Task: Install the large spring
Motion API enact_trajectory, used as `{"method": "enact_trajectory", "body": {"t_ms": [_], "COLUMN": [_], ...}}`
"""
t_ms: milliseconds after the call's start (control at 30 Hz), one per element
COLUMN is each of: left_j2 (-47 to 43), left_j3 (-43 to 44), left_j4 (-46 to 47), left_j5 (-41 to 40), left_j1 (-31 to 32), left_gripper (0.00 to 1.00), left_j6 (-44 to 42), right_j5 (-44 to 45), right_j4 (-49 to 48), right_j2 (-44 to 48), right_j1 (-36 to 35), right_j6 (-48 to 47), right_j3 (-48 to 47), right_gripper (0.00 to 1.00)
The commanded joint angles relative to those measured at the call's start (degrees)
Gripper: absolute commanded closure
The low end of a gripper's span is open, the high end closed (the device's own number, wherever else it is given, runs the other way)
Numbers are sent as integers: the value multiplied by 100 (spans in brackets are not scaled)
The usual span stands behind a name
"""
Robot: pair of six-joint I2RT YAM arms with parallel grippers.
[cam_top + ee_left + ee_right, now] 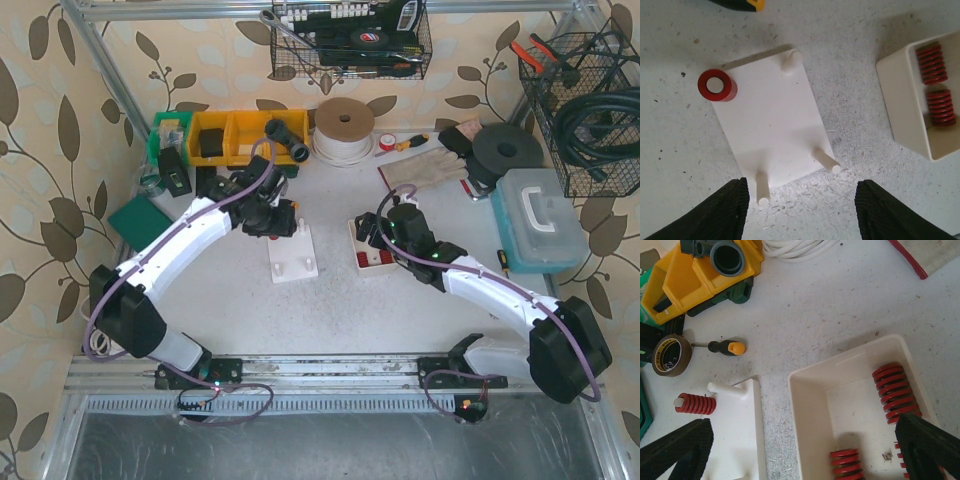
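Observation:
A white base plate (772,117) with upright pegs lies on the table, also in the top view (292,255). One red spring (716,85) sits over its far-left peg and also shows in the right wrist view (695,403). The other three pegs are bare. A cream tray (810,425) right of the plate holds loose red springs (895,392), seen too in the left wrist view (932,65). My left gripper (800,215) is open and empty above the plate. My right gripper (805,450) is open and empty over the tray.
A screwdriver (725,347), a brown tape roll (671,355) and yellow bins (700,275) lie behind the plate. A white cord coil (343,130), gloves (425,165) and a light blue toolbox (540,220) stand at the back and right.

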State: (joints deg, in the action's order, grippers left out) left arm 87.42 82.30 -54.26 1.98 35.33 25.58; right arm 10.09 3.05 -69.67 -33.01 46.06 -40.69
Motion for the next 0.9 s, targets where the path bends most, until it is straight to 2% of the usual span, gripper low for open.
{"method": "enact_trajectory", "body": {"t_ms": [0, 167, 533, 867], "left_j2": [-375, -227, -421, -454], "left_j3": [-599, -713, -1890, -2128], "left_j4": [1174, 1354, 3186, 3524], "left_j5": [231, 400, 804, 1146], "left_j1": [119, 235, 603, 615], "left_gripper": [39, 43, 43, 44], "left_j6": [304, 124, 265, 169], "right_j5": [44, -32, -13, 109], "right_j4": [29, 141, 250, 282], "right_j2": [106, 92, -51, -277], "right_j1": [-55, -69, -135, -242], "right_j6": [35, -39, -71, -151], "right_j3": [96, 38, -79, -263], "right_gripper": [2, 2, 3, 3]}}
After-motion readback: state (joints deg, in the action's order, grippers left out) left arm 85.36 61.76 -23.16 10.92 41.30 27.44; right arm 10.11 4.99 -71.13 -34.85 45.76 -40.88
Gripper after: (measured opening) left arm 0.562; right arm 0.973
